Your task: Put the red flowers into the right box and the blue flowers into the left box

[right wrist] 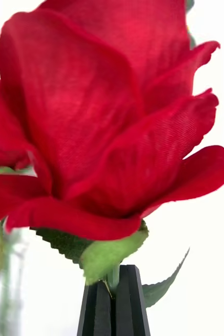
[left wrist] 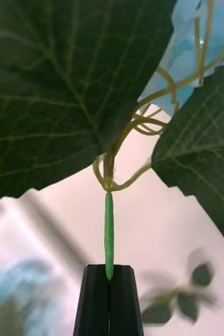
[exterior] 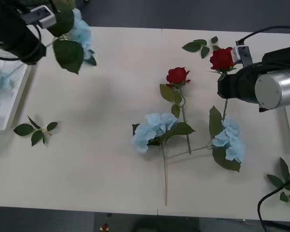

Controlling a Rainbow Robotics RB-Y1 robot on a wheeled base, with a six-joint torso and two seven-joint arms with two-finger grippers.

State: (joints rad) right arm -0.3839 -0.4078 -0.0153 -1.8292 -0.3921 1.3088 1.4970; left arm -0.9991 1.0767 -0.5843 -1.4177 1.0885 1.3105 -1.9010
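Stems pinched just under the heads, keeping blooms clear: right gripper [right wrist: 113, 304] clamped on rose [right wrist: 101, 121] over table [exterior: 111, 159]; left gripper [left wrist: 110, 302] clamped on hydrangea [exterior: 79, 34] beside left box [exterior: 5, 116].

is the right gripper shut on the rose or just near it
Shut on it. The right gripper has its black fingers pressed together around the stem just under the red rose bloom.
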